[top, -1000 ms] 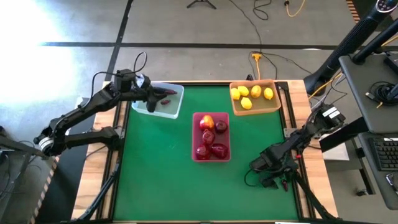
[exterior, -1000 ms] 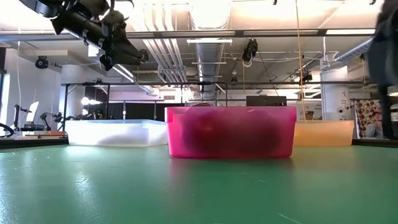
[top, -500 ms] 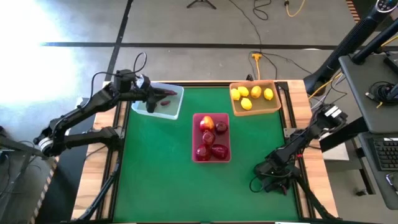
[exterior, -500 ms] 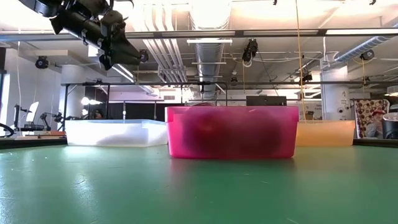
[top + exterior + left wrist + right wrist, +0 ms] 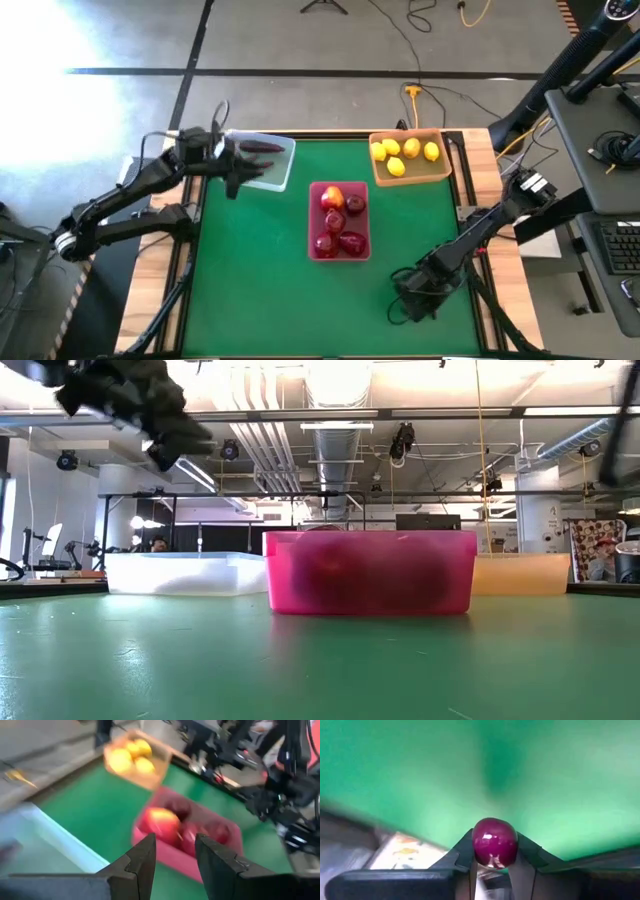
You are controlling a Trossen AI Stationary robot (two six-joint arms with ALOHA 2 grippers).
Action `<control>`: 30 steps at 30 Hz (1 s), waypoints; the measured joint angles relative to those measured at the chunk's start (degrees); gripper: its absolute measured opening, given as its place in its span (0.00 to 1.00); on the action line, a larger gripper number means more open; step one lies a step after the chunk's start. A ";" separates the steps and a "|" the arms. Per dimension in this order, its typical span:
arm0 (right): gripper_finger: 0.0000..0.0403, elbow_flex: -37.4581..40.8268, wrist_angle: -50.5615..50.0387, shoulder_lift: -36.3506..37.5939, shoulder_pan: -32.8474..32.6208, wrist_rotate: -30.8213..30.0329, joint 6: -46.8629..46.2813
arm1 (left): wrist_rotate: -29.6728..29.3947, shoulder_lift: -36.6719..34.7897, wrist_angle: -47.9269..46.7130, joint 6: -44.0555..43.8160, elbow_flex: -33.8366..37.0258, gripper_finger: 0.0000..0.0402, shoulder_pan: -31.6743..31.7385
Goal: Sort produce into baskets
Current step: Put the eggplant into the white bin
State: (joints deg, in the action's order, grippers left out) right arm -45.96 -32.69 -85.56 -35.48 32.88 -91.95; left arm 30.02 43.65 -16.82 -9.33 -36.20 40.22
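My right gripper [image 5: 410, 296] is over the table's near right part, shut on a glossy dark red round fruit [image 5: 494, 845]. My left gripper [image 5: 232, 180] is open and empty at the near edge of the pale blue tray [image 5: 272, 176], which holds dark maroon pieces [image 5: 262, 147]. It shows high up in the low view [image 5: 150, 415]. The pink-red tray [image 5: 340, 250] at mid-table holds several red fruits, one of them red-yellow [image 5: 333, 196]. The tan-orange tray [image 5: 412, 176] at the far right holds lemons [image 5: 397, 166]. My right gripper pinches the dark red fruit by its two opposite sides [image 5: 476, 848] between its two fingers. The fruit's rounded top stands out above the fingertips [image 5: 465, 851] in the wrist view. Green table shows beyond it.
The three trays stand in the table's far half; the green mat [image 5: 260, 280] in the near half is bare. Wooden side rails [image 5: 165, 290] border the mat. A desk with a keyboard [image 5: 620, 245] stands beyond the right edge.
My right gripper has gone toward the table's near edge and a little left, and has shut on the red fruit. My left gripper has drawn back from over the pale blue tray toward the table's near edge and left.
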 joint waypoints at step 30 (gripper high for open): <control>0.17 -87.01 -40.16 -54.61 11.01 -34.86 58.57 | -34.90 -21.08 4.01 -35.00 18.53 0.30 -72.56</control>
State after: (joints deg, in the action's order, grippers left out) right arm -132.98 -72.86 -140.17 -24.47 -1.98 -33.38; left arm -4.87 22.57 -12.81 -44.33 -17.67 -32.34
